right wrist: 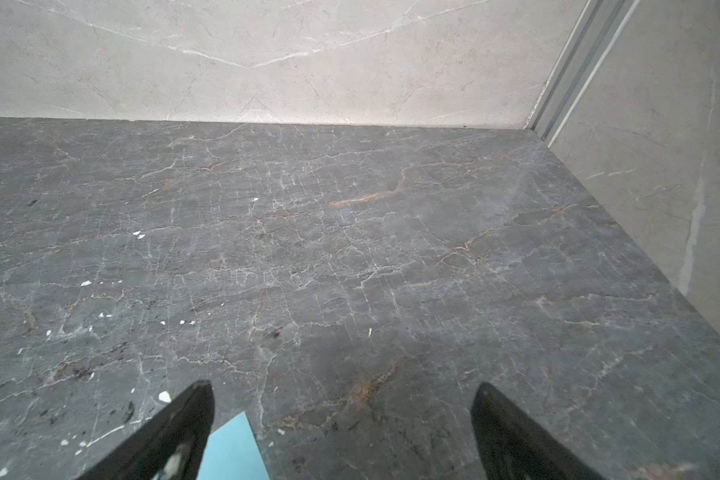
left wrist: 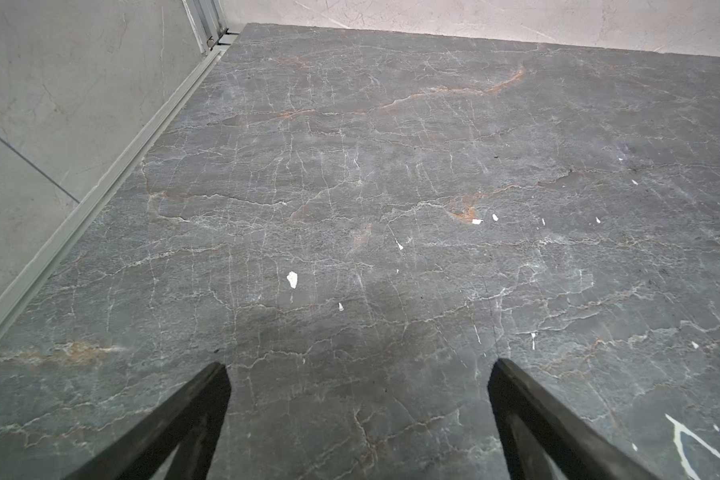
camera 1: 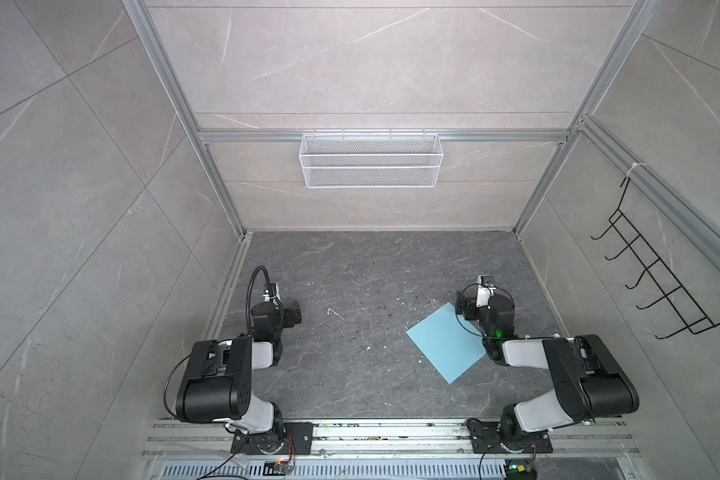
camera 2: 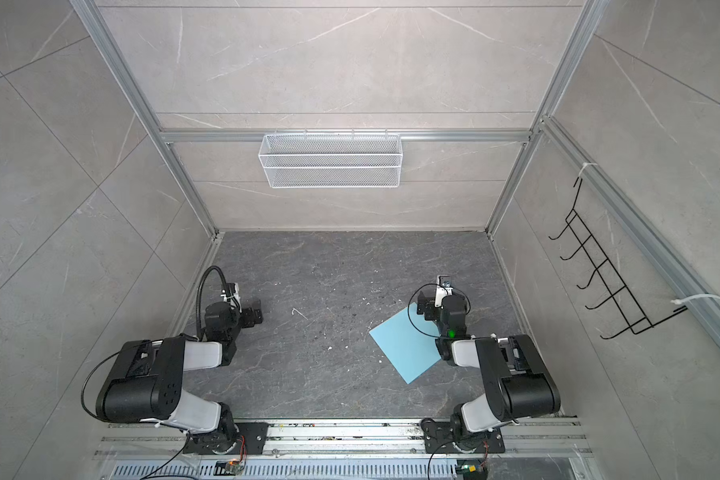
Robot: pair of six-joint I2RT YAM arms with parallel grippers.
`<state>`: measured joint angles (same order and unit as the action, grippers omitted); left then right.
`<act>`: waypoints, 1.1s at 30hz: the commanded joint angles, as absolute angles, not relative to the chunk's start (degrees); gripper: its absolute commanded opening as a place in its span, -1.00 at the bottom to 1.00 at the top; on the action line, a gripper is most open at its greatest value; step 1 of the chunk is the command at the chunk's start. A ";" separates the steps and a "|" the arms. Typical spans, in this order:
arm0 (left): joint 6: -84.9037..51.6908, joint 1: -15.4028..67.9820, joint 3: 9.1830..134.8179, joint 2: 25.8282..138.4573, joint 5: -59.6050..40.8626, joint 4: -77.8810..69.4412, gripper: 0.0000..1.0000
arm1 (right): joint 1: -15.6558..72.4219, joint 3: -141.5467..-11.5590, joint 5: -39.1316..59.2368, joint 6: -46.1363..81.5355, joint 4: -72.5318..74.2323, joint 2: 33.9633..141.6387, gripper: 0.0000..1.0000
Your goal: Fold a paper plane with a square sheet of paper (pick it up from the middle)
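Just right of the dark tabletop's [camera 1: 371, 270] middle, the light-blue square sheet of paper [camera 1: 443, 347] looks flimsy, best pinched mid-sheet; my left gripper [left wrist: 358, 363] and right gripper [right wrist: 341, 388] gape empty.

The table [camera 1: 358, 374] under me looks like dark grey stone, matt, veined in white and rust and pocked with white chips. The square sheet of paper [camera 1: 445, 345] is thin light-blue paper, matt and smooth. The walls [camera 1: 383, 62] are pale stone-look panels with a faint sheen, framed by brushed aluminium rails [camera 1: 246, 136]. The basket [camera 1: 371, 166] is white-coated wire mesh; the hook rack [camera 1: 661, 274] is bare-looking black wire. On my left gripper [left wrist: 358, 365] the fingers [left wrist: 184, 424] look dull, scuffed black — on my right gripper [right wrist: 344, 388] they are glossier, catching highlights.
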<state>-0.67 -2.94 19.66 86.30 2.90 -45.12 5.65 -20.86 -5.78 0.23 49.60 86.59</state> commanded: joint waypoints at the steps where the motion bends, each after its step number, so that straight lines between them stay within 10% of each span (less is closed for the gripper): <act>1: -0.69 -3.25 20.92 86.05 3.32 -47.89 1.00 | 5.53 -20.26 -6.53 0.68 50.48 86.75 0.98; 24: -0.45 -3.20 20.59 85.76 3.52 -48.48 1.00 | 5.54 -19.95 -5.44 0.47 51.62 86.13 0.98; 33: -5.36 0.24 26.83 68.37 12.78 -24.31 0.99 | 6.15 -37.98 -9.24 9.22 8.26 74.38 0.98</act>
